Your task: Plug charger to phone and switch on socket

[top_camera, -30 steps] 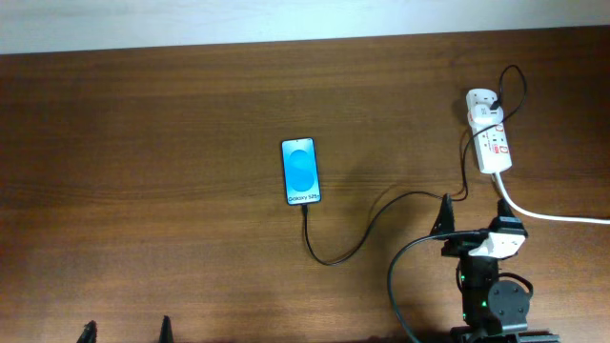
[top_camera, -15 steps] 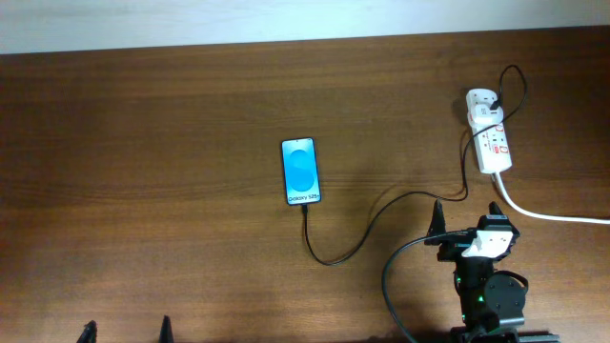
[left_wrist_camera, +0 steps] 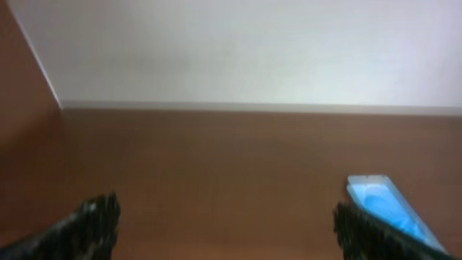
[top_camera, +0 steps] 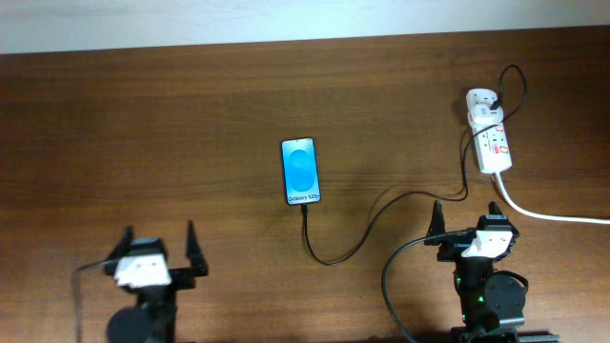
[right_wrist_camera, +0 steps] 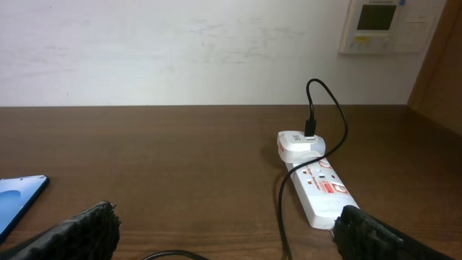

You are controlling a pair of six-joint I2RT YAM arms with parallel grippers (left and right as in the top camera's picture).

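Note:
The phone [top_camera: 300, 171] lies flat mid-table, blue screen up; it also shows in the left wrist view [left_wrist_camera: 386, 209] and at the left edge of the right wrist view [right_wrist_camera: 18, 198]. The black charger cable [top_camera: 367, 229] runs from the phone's near end in a curve to the white adapter on the socket strip [top_camera: 488, 133], which also shows in the right wrist view [right_wrist_camera: 317, 188]. My left gripper [top_camera: 157, 246] is open and empty, near the front left. My right gripper [top_camera: 467, 217] is open and empty, just in front of the strip.
The strip's thick white cord [top_camera: 553, 214] runs off to the right edge. A white wall panel [right_wrist_camera: 379, 25] hangs on the wall behind the table. The wooden table [top_camera: 143, 124] is bare on the left.
My left arm has come into the overhead view at the front left. My right gripper has barely moved and is now still.

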